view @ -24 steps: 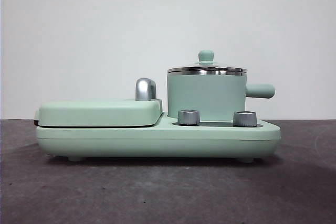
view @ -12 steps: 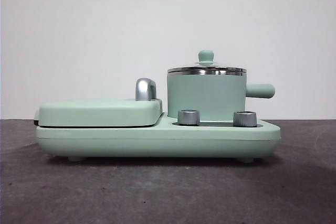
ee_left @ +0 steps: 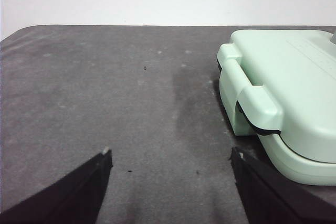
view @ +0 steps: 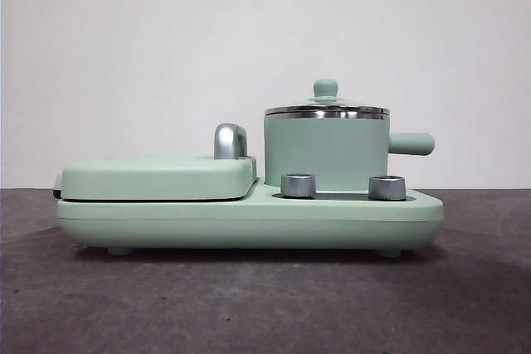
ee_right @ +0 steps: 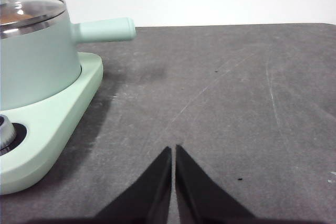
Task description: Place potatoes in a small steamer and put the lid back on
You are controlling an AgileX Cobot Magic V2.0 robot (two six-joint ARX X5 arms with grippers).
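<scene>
While nothing has moved, lid [view: 326,109] on small steamer [view: 326,152], left gripper [ee_left: 170,161] apart, right gripper [ee_right: 173,153] together.

My left gripper [ee_left: 170,156] hangs low over the counter [ee_left: 105,93] with its two black fingers [ee_left: 84,187] spread wide apart, nothing between them. Both fingertips point ahead and slightly down, clear of the surface as far as I can tell.

My right gripper [ee_right: 173,150] also sits low over the counter, its fingers [ee_right: 149,187] pressed together so only a thin seam shows between the tips (they grip nothing). They too point forward along the surface.

Neither of my arms shows in the front view, so both are held back from the middle.
</scene>
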